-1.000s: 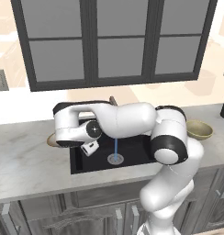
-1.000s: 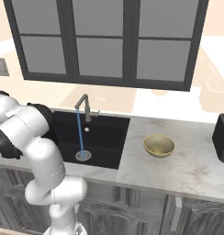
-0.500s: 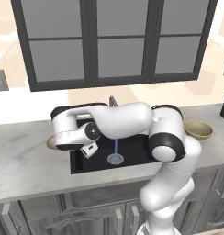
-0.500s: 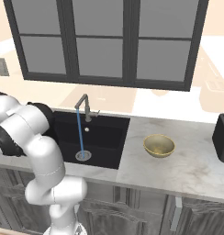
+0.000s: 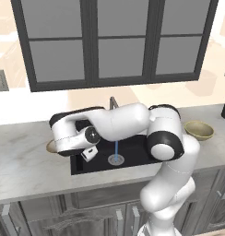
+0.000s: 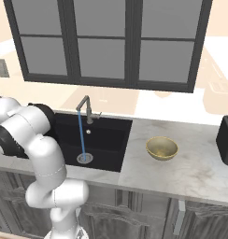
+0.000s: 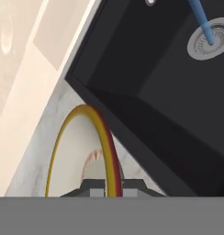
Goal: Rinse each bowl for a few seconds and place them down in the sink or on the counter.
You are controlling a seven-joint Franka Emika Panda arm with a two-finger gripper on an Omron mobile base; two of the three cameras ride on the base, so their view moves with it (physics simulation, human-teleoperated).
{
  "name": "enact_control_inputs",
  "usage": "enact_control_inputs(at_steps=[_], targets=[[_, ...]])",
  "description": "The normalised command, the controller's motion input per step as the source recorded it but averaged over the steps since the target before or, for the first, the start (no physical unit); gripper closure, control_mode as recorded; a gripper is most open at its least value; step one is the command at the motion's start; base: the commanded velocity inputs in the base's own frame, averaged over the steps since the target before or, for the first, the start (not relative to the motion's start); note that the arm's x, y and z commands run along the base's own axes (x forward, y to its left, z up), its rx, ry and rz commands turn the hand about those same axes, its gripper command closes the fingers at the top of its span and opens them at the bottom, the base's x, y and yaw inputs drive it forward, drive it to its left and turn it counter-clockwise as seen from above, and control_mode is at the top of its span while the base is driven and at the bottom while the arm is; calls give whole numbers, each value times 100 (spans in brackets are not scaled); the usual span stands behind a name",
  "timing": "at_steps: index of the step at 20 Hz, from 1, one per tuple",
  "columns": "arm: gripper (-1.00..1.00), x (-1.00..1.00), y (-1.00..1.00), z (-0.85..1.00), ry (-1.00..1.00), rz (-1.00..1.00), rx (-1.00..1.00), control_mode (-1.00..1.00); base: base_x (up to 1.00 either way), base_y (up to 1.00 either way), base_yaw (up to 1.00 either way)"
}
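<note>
At lower left in the hand view, our gripper (image 7: 106,184) pinches the rim of the shallow bowl (image 7: 72,151), held tilted above the counter (image 7: 38,137) just beside the sink (image 7: 173,82); the rim runs bottom-to-top.

Bowls (image 6: 161,148) apart, sink (image 6: 109,135) seemingly between

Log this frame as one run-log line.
tap: running into sink | pincer: at shallow bowl rim, above counter left of sink | olive bowl: on counter, right
</note>
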Motion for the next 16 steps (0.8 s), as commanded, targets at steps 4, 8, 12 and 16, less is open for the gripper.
enact_control_inputs(at_steps=[4,8,12,16], targets=[[100,0,1,-21,1,0,0,-100,0,0,0],[100,0,0,-20,1,0,0,-100,0,0,0],[100,0,0,-21,1,0,0,-100,0,0,0],[100,0,0,-20,3,0,0,-100,0,0,0]])
